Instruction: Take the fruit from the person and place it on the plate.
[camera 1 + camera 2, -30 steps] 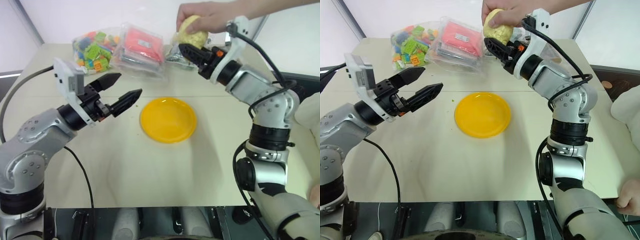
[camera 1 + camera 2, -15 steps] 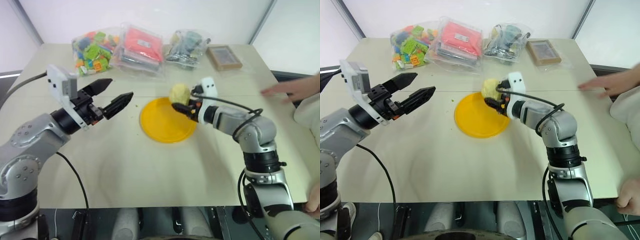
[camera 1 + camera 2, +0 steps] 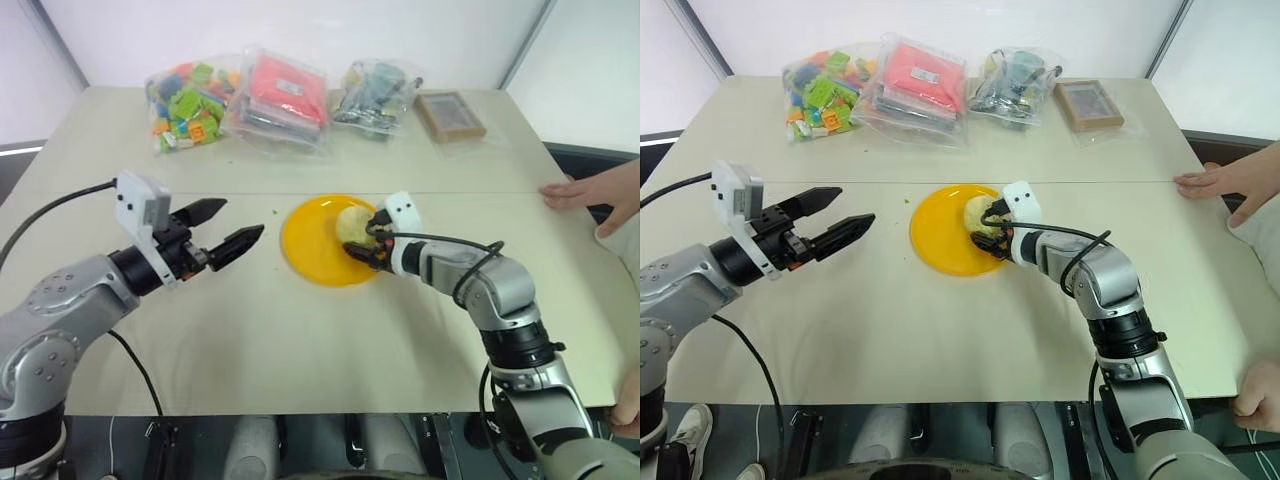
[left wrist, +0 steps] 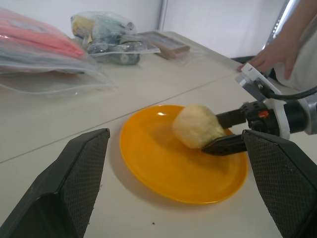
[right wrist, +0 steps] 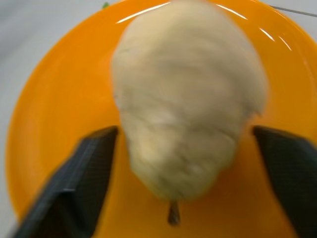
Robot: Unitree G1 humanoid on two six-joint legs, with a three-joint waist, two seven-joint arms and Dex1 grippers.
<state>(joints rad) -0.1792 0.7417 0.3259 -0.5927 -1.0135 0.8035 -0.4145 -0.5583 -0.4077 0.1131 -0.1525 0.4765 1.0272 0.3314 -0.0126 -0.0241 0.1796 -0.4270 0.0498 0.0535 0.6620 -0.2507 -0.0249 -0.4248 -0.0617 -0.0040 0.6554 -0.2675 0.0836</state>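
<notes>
The pale yellow fruit (image 3: 352, 222) rests on the right part of the bright yellow plate (image 3: 305, 245) in the middle of the table. My right gripper (image 3: 362, 238) reaches in low from the right. It is open, one finger on each side of the fruit (image 5: 183, 104) and spread wide. In the left wrist view the fruit (image 4: 197, 125) lies on the plate (image 4: 158, 163) between those fingers. My left gripper (image 3: 243, 220) hovers open and empty to the left of the plate, pointing at it. The person's hand (image 3: 590, 190) lies flat at the table's right edge.
Along the back of the table lie a bag of coloured bricks (image 3: 190, 100), a red packet in clear plastic (image 3: 285, 95), a bag of dark items (image 3: 378, 85) and a small brown box (image 3: 450, 113). A seam (image 3: 480, 193) crosses the tabletop.
My right gripper came down from the person's raised hand with the fruit to the plate and spread its fingers. The person's hand withdrew to the right edge. My left gripper sank a little.
</notes>
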